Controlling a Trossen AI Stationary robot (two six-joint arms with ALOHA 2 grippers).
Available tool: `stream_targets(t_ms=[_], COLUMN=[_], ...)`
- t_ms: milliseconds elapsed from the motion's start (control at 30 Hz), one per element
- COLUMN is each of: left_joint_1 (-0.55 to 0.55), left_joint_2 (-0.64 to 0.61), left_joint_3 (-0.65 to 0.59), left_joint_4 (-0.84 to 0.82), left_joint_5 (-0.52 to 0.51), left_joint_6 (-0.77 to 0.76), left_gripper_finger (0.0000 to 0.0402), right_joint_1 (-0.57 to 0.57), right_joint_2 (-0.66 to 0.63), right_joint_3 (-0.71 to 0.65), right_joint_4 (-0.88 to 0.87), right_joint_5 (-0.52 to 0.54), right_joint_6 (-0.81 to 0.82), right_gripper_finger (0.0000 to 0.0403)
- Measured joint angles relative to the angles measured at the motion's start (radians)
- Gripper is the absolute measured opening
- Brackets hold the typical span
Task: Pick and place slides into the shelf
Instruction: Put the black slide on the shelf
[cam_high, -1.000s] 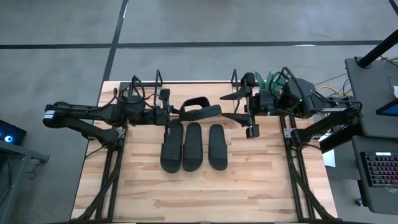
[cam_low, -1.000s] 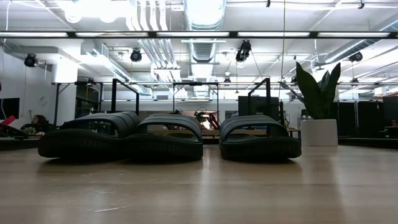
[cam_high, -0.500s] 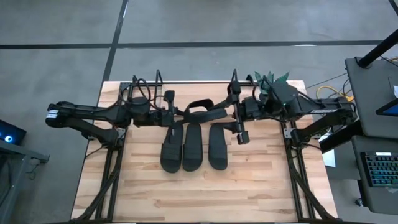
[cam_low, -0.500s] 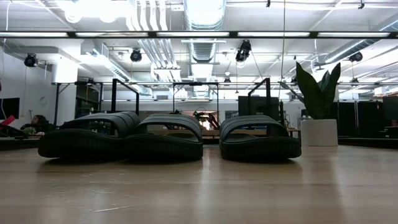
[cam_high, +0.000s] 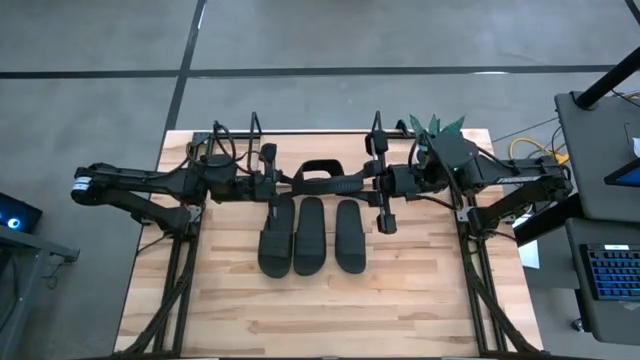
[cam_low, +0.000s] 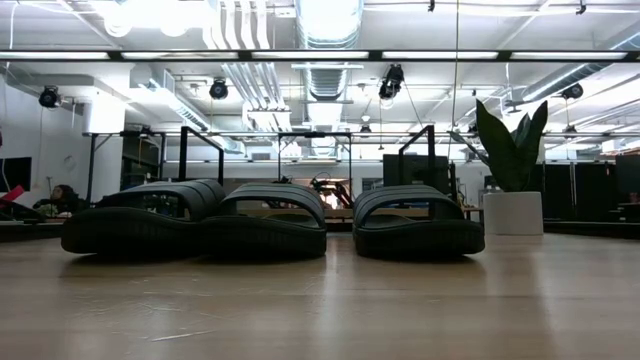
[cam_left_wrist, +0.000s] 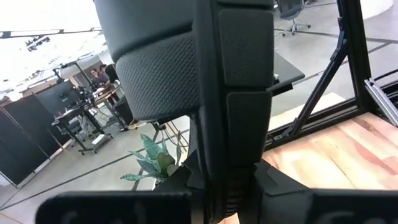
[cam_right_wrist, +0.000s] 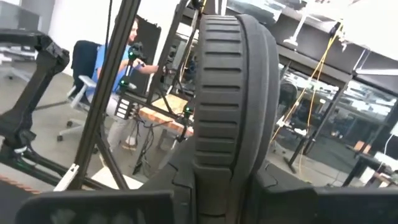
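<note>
Three slides (cam_high: 309, 234) lie side by side on the table (cam_high: 240, 310); behind them the left gripper (cam_high: 278, 183) and right gripper (cam_high: 372, 184) clamp a fourth slide (cam_high: 322, 181) between them. No readable writing.

The high view looks straight down on the whole table (cam_high: 320, 300) from well above. The low view sits at tabletop level, facing across the board into the room; both share the 3 sandals (cam_high: 311, 236) lying flat. Each of the 2 wrist views looks forward at very close range onto the raised sandal (cam_high: 322, 178), at 12 o'clock of those 3.
</note>
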Motion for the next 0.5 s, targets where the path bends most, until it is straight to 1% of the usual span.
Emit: stream_targets(t_ms=[133, 233, 367, 500], left_joint_1=[0.001, 0.005, 0.016, 0.019], left_joint_2=[0.000, -0.001, -0.017, -0.054], left_joint_3=[-0.001, -0.001, -0.001, -0.003], left_joint_4=[0.002, 0.003, -0.006, -0.051], left_joint_5=[-0.003, -0.003, -0.004, -0.007], left_joint_6=[-0.080, -0.171, -0.306, -0.365], left_gripper_finger=[0.0022, 0.0035, 0.0076, 0.0121], right_joint_1=[0.000, 0.000, 0.000, 0.000], right_joint_2=[-0.001, -0.003, -0.007, -0.013], right_joint_3=[0.000, 0.000, 0.000, 0.000], right_joint_4=[0.008, 0.008, 0.007, -0.003], right_joint_5=[0.008, 0.052, 0.079, 0.086], right_joint_6=[-0.006, -0.021, -0.059, -0.066], right_gripper_finger=[0.0051, 0.0051, 0.0051, 0.0051])
